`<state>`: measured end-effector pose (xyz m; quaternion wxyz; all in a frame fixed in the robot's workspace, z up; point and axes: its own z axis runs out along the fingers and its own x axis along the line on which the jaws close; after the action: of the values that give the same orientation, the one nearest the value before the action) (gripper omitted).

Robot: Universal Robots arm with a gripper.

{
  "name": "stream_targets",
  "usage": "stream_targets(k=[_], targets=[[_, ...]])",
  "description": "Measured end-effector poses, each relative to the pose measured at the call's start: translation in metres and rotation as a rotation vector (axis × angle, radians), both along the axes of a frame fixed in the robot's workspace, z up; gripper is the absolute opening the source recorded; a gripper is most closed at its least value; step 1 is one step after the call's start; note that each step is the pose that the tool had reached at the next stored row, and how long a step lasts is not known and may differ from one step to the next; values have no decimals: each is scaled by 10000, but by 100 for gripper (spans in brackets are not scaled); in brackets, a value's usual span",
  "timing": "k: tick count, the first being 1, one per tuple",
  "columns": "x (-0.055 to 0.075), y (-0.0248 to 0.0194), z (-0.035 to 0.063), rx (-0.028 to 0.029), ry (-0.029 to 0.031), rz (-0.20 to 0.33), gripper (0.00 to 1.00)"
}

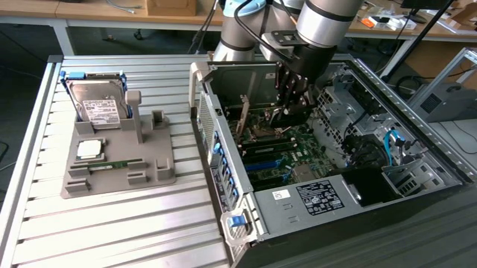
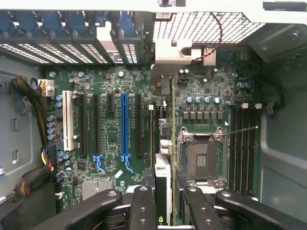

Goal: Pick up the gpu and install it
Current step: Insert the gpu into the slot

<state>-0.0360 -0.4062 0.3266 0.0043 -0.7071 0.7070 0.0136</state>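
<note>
Exterior view: the arm reached down into the open PC case, with the gripper at about 12 o'clock from the middle of the motherboard. The claw was nearly closed and clamped on the gpu. The card stood on edge over the board, its far end toward the case's slot wall at 9 o'clock. Couldn't tell whether it was seated in a slot. A grey parts holder sat on the slatted table at 9 o'clock of the case, well apart from it. A hard drive stood upright at the holder's 12 o'clock end, with a CPU and RAM stick lying flat in their pockets. Wrist view: the gpu was edge-on, running straight out from between the fingers, which pinched both faces. Its silver bracket was against the rear slot wall. The card edge lay between a black expansion slot and the CPU socket, just beside the socket. The blue slot and white slot sat farther off, past the black one. The RAM slots were on the socket's other side.
</note>
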Motion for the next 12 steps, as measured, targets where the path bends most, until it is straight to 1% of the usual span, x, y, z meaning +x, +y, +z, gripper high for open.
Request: stream_targets(k=[4,12], targets=[[0,-1,-2,4,-2,0,27],[0,-41,-1,2,-1,0,27]])
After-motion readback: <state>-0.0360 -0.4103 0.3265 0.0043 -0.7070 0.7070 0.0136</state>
